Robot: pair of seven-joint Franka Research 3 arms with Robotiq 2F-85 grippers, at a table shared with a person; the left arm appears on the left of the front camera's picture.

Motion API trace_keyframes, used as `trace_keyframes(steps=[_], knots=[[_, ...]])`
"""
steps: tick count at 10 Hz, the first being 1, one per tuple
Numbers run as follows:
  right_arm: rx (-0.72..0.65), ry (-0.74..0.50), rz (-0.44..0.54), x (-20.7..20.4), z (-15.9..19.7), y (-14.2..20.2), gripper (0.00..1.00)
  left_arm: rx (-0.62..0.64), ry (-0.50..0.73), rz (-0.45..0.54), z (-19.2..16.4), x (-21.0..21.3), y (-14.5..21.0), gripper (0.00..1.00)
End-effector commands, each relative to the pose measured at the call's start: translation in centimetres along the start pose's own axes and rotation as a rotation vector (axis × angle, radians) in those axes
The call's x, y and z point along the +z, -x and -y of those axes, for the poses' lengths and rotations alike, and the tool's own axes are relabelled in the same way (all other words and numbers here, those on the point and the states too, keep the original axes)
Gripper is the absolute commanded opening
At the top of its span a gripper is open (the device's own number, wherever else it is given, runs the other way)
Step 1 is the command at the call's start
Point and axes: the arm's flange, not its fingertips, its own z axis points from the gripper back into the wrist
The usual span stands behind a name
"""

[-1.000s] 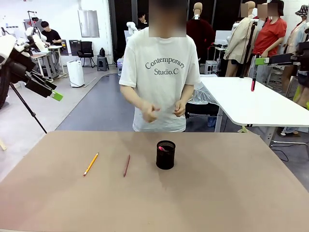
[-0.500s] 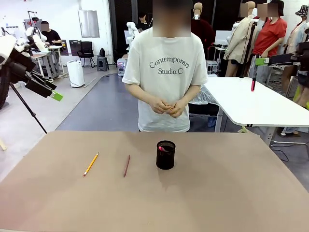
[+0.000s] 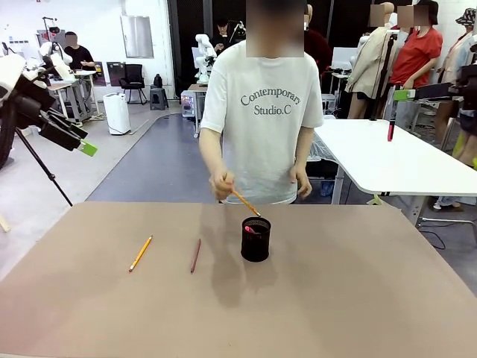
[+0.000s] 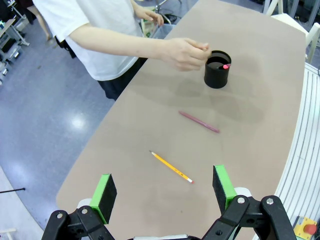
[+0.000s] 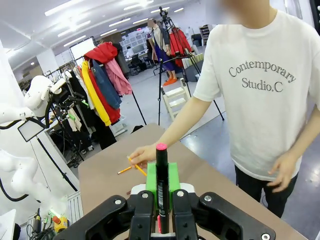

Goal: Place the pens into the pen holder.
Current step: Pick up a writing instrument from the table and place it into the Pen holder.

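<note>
Pen holder (image 3: 256, 240) mid-worktop (image 3: 358, 298), person's hand (image 3: 221, 185) slanting orange pencil (image 3: 244, 202) down at its rim, yellow pencil (image 3: 140, 253) and reddish-brown pen (image 3: 195, 255) flat toward left edge, left fingers (image 4: 106, 191) spread wide, empty, raised off left edge, right fingers (image 5: 173, 181) clamped on upright pink-capped pen (image 5: 161, 170).

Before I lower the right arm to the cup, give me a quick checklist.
1. Right gripper shut on the dark pink-tipped pen: ok.
2. Left gripper open: ok.
3. Black wire-mesh pen holder upright: ok.
4. Holder's mouth free: not ok, the person's hand holds an orange pencil at its rim.
5. Yellow pencil and reddish-brown pen lying apart on the brown table: ok.
</note>
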Motion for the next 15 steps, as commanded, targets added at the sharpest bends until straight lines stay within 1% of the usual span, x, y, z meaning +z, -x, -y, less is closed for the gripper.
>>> trace_keyframes(steps=[1,15], knots=[[0.003,0.005,0.001,-0.04,-0.11,-0.18,0.00,-0.002,0.006,0.019,-0.05,0.06,-0.05,1.00],[0.003,0.005,0.001,-0.04,-0.11,-0.18,0.00,-0.002,0.006,0.019,-0.05,0.06,-0.05,1.00]])
